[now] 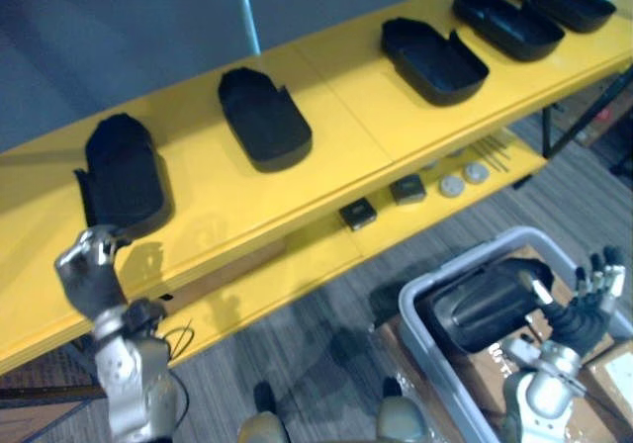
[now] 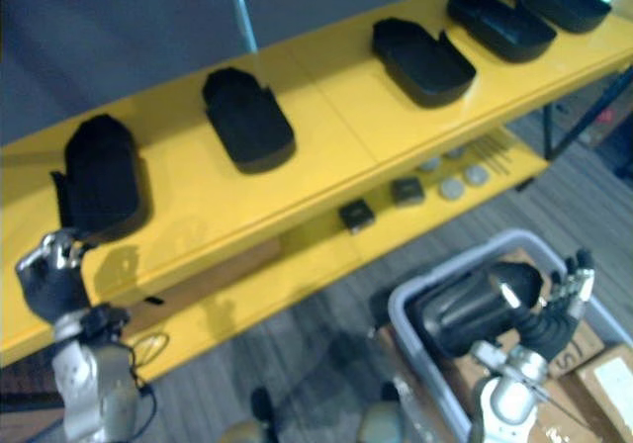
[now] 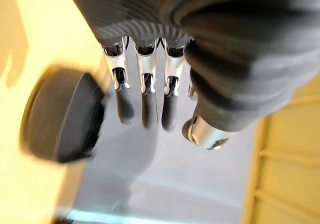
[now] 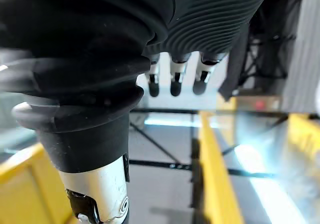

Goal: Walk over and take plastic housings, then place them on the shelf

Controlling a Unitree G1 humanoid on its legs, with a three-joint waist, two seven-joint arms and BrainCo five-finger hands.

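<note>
Yellow shelf (image 1: 376, 107), top tier: five black housings in a row, L to R, all apart from each other: housing 1 (image 1: 124, 171), housing 2 (image 1: 263, 117), housing 3 (image 1: 433, 59), housing 4 (image 1: 506, 24), housing 5 (image 1: 562, 0). Nos. 1–5 lie hollow side up.

L robot hand (image 1: 91, 270) is raised at the shelf's front edge, just below housing 1. Its fingers (image 3: 145, 104) are relaxed w/ nothing in them. Its wrist view has housing 1 just past the fingertips; contact can't be told.

R robot hand (image 1: 586, 305) is low on the R, at the far side of a grey bin (image 1: 432, 359). Its fingers are straight, spread & empty. Housing 6 (image 1: 485, 305) lies in the bin, just beside that hand.

Lower tier: two small dark boxes (image 1: 358, 213), round discs (image 1: 464, 179), thin rods (image 1: 492, 149).

Cardboard box (image 1: 593, 364) by the bin has a white label (image 1: 618, 372), print too small to read.
</note>
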